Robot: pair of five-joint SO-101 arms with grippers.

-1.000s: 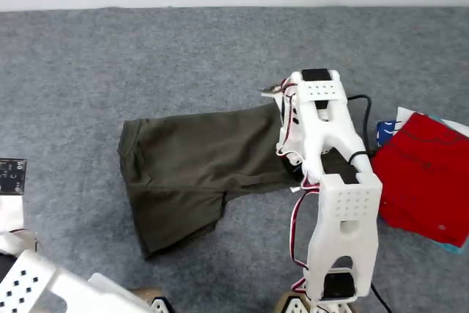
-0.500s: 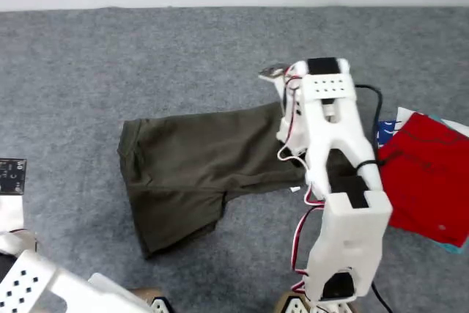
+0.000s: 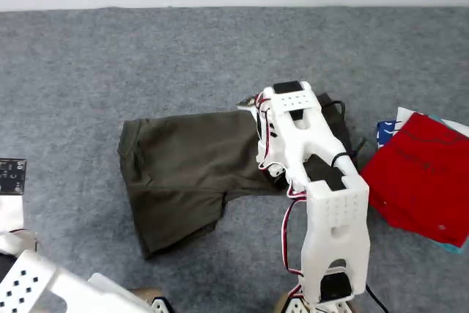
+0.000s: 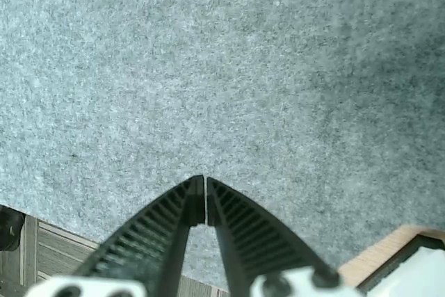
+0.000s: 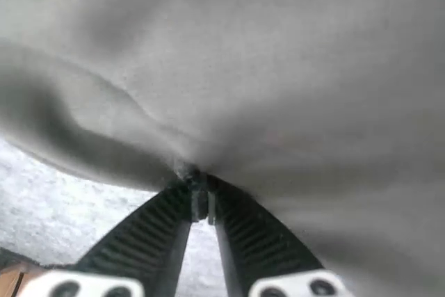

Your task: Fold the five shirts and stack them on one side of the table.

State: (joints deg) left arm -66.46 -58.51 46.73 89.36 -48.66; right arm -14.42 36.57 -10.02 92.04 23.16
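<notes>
You are partway into a fold on the olive shirt (image 3: pixel 183 166), which lies spread on the grey table (image 3: pixel 146 56) from the centre of the high view out toward 9 o'clock, with one sleeve trailing toward 7 o'clock. Your right gripper (image 5: pixel 200 203) is closed on nothing and presses on that shirt's cloth near its 6 o'clock edge. The wrist view shows the fabric (image 5: pixel 278 67) at the closed tips, which are down at table level. Your left gripper (image 4: pixel 205 199) is closed on nothing and hangs over bare grey felt near the table's edge, well apart from the shirt. At 3 o'clock a folded red shirt (image 3: pixel 421 174) sits on top of other folded cloth, which reads as the stack already started. By my judgement, the next move is to open the right gripper and close it on the shirt's edge. Keep the lift low and the pull even. A single pinch point may drag the whole garment or bunch it instead of creasing it cleanly.
</notes>
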